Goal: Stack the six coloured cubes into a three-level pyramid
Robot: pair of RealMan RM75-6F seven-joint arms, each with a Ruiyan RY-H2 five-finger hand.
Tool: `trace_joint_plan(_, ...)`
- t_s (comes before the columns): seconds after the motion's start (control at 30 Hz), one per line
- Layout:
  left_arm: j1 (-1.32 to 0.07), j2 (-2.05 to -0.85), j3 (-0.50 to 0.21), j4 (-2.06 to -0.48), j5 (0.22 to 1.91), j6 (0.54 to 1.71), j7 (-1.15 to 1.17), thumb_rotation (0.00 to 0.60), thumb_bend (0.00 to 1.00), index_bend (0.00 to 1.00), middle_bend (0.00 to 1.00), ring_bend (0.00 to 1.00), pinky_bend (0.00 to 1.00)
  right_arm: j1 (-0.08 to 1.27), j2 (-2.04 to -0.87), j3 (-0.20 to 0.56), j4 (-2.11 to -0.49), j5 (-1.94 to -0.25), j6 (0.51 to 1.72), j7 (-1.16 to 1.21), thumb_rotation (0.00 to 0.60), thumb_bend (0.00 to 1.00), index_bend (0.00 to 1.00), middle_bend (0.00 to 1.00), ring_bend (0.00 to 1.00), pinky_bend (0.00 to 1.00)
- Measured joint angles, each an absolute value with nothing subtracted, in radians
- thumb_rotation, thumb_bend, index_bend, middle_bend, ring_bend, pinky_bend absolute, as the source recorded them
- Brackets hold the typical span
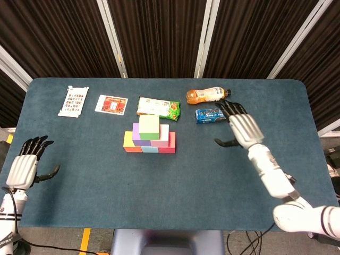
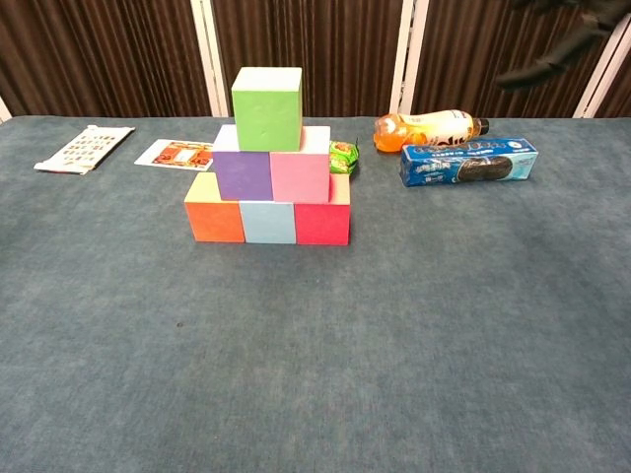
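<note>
Pyramid of six coloured cubes [image 2: 268, 177] complete at table centre, green cube [image 2: 267, 107] topmost. Judged light, rigid, easily toppled; best gripped on opposite side faces. Right hand [image 1: 241, 126] at 3 o'clock, left hand [image 1: 26, 166] at 8 o'clock, fingers spread, holding nothing.

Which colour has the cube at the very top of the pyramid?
The top cube is green, best seen in the chest view.

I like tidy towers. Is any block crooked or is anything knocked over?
Nothing stands out. The pyramid stands square, with the green cube centred on the purple cube and pink cube. The orange bottle lies on its side, but nothing has spilled.
</note>
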State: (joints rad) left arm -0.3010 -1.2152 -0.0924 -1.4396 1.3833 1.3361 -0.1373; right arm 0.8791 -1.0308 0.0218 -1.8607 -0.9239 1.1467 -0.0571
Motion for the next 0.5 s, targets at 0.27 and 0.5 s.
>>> trace_joint_plan(0.27, -0.206, -1.219, -0.039, -1.504, 1.449, 1.467, -0.074, 0.495, 0.32, 0.17, 0.09, 0.02, 0.04, 0.525, -1.017, -0.128, -1.767, -1.273, 1.438, 0.072, 0.6, 0.33, 0.0, 0.02, 0.0, 0.09)
trace_joint_plan(0.5, -0.142, -1.212, 0.012, -1.558, 1.511, 1.533, -0.055, 0.502, 0.32, 0.16, 0.09, 0.02, 0.04, 0.299, -1.106, -0.183, -1.578, -1.424, 1.643, 0.159, 0.6, 0.33, 0.0, 0.03, 0.0, 0.09)
